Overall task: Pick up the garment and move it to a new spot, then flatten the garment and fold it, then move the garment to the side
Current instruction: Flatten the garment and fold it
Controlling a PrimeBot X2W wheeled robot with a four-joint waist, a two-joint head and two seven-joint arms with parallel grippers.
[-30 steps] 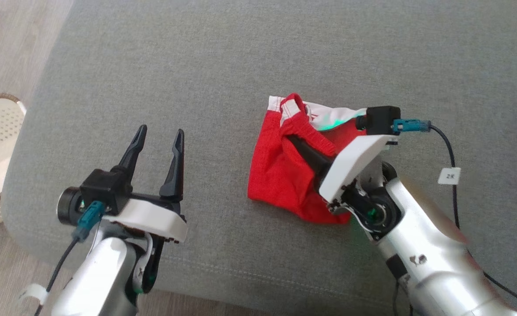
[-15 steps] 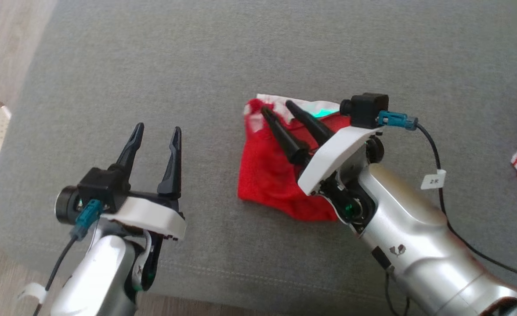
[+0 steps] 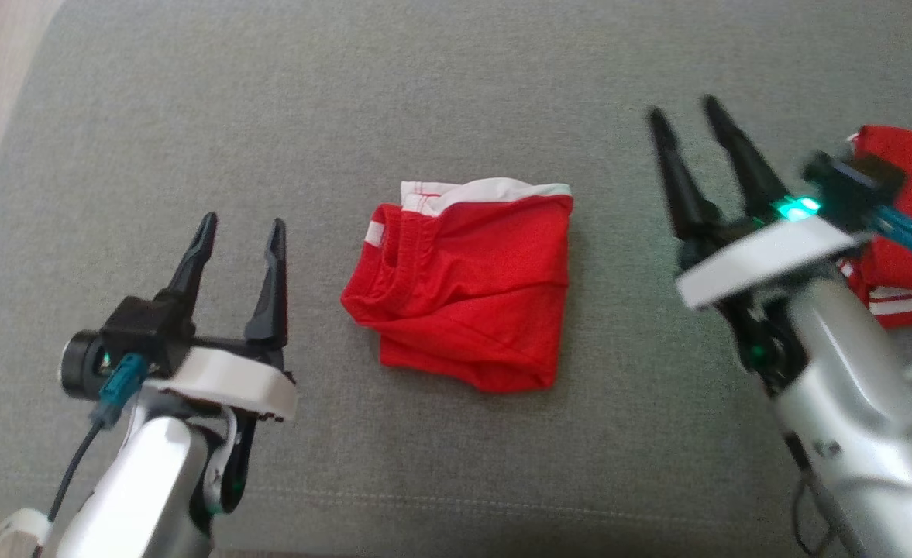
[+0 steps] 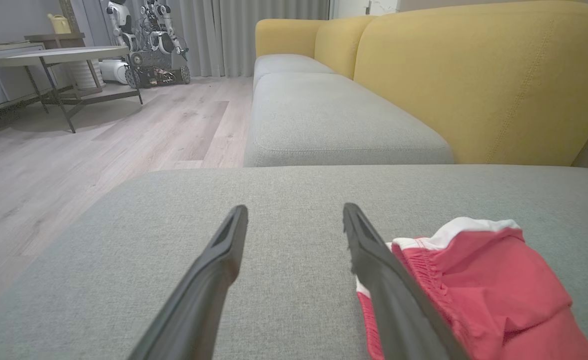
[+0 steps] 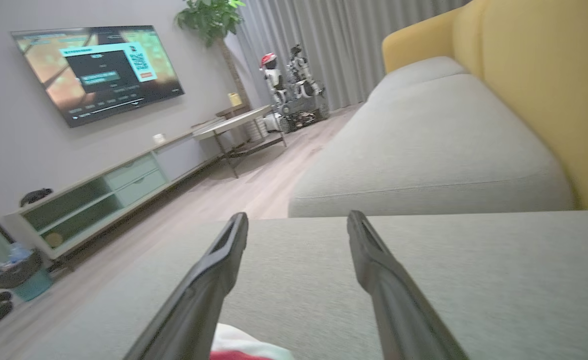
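Observation:
A red garment with a white waistband (image 3: 463, 283) lies folded into a compact square on the grey sofa cushion (image 3: 440, 93), untouched. In the left wrist view the same garment (image 4: 478, 280) lies just right of my left fingers. My left gripper (image 3: 240, 229) hovers open to the garment's left with nothing between its fingers. To the garment's right, my right gripper (image 3: 684, 108) is raised above the cushion, open and empty. A white-and-red edge of the garment (image 5: 246, 349) peeks in at the bottom of the right wrist view.
A second red garment with white stripes (image 3: 901, 225) lies at the right edge, partly behind my right arm. Yellow sofa backrests (image 4: 473, 75) rise behind the cushion. Wooden floor (image 4: 74, 150), a table (image 4: 59, 55) and a parked robot (image 4: 149, 40) lie beyond the sofa.
My right gripper has let go of the garment and swung up and to the right. The garment now lies flat and folded. The head camera has also turned to the right.

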